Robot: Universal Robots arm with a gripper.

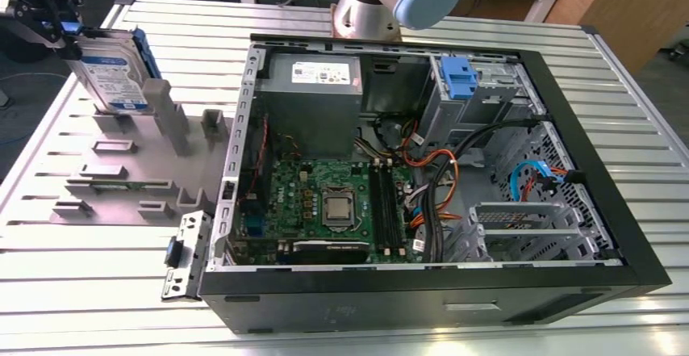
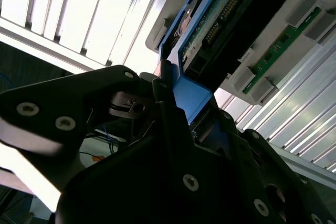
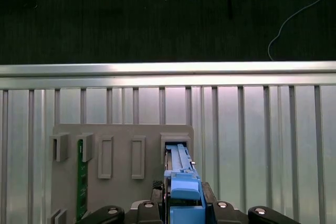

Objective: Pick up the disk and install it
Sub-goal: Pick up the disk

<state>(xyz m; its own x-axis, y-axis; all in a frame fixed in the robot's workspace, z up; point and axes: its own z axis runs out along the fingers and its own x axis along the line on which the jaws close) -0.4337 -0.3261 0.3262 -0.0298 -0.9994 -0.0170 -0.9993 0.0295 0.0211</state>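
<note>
The claw was closed on the top end of the disk, its fingers pinching the blue plastic carrier rail from both sides. In the first wrist view the rail sat squarely between the fingers. The disk stood on edge, slightly tilted, over the far corner of a grey fixture plate near the worktop's edge on the exterior view's left. Whether its lower end had cleared the plate's slot could not be told.

The open computer case lay well apart from the disk, towards the exterior view's right. At its far corner was the drive cage with a blue bracket.

The hold looked like the weak point. The grip was on plastic at one end only, with the whole weight of the drive hanging below, so a jolt could make the disk swing or slide out. If the lower end sat in the slot, a pull off the slot's line would likely jam it or drag the plate. The tilt could not knock the disk against the case rim, and the loose cables beside the cage could not snag it, as both were well away.

The disk carried a white-and-blue label on its broad face, and the grey power supply bore a white sticker. The print on both was too small to make out. A green memory stick stood in another slot of the plate, with no legible marking.
</note>
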